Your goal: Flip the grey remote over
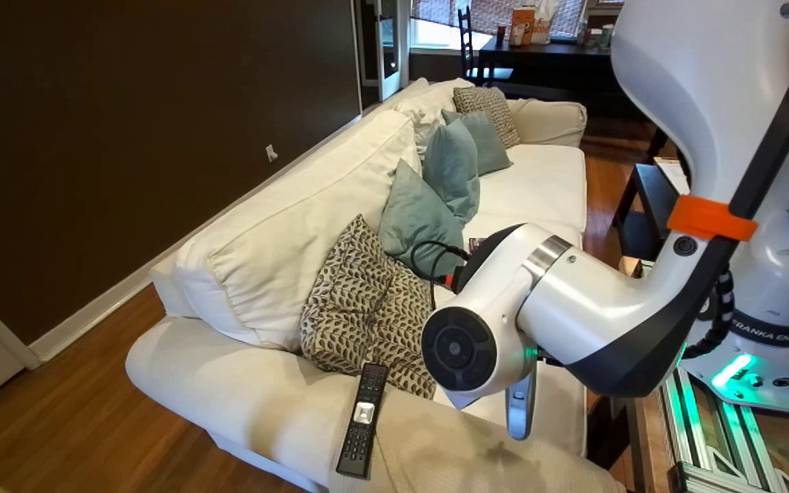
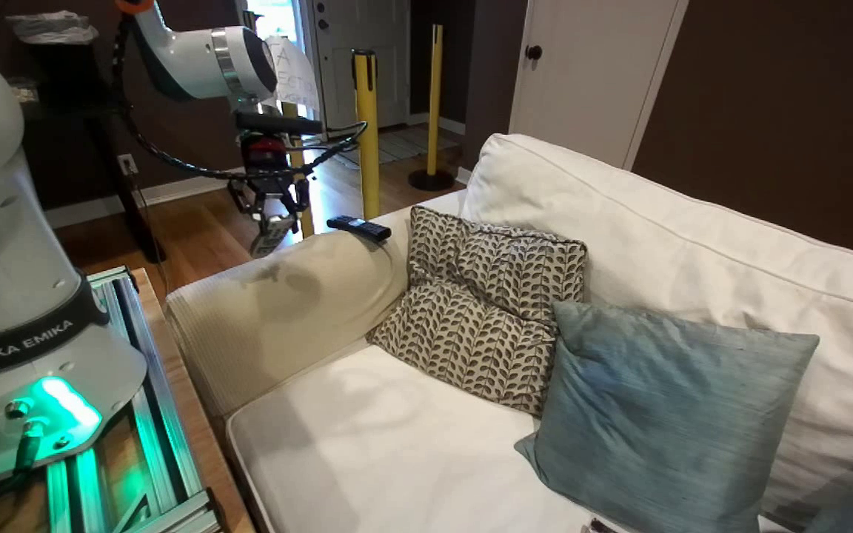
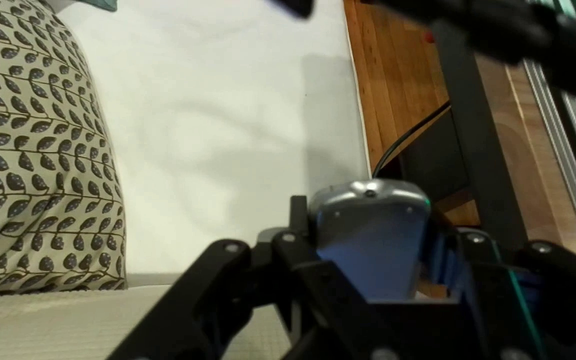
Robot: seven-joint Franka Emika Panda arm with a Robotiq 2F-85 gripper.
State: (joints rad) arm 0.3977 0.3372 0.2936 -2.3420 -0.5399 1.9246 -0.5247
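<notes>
The gripper (image 2: 275, 213) is closed on the grey remote (image 1: 520, 409), which is pinched between two black fingers (image 3: 298, 217). The remote is held up, poking down below the gripper, and it seems to be kept just off the sofa arm (image 2: 234, 333), which is found under it. It is tipped steeply, so neither big face is laid flat. A plain, shiny face (image 3: 373, 242) is shown in the wrist view, and on what looks like its other face, small buttons (image 2: 272, 235) can be made out in an exterior view. The black remote (image 1: 361, 421) is seen lying on the same sofa arm, well apart from the gripper and nearer the sofa back (image 1: 292, 246). The leaf pillow (image 2: 471, 326) is seen on that side too, lower than the gripper. The picking up is judged to be done, and the turning is perhaps partly done. Which face is meant to end on top cannot be told. What is left, it is thought, is for the remote to be tipped the rest of the way, set down and let go. If it is let go too soon, the wrong face could be landed on.
</notes>
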